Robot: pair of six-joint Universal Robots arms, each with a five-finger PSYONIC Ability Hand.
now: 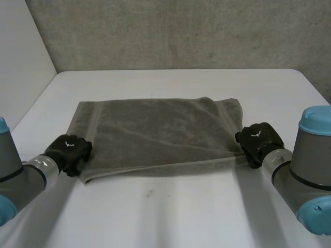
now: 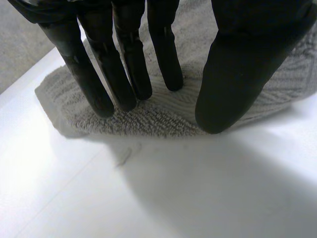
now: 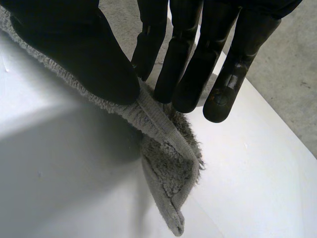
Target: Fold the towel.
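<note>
the grey towel point(image 1: 160, 134) lies folded in the middle of the white surface point(image 1: 170, 206). the left hand point(image 1: 70, 150) is at its 8 o'clock corner, with fingers point(image 2: 124, 74) straight and resting on top of the cloth, holding nothing. the right hand point(image 1: 258, 140) is at the 4 o'clock corner, where its fingers point(image 3: 193, 64) and thumb point(image 3: 84, 54) pinch the towel edge and the corner hangs below them.
</note>
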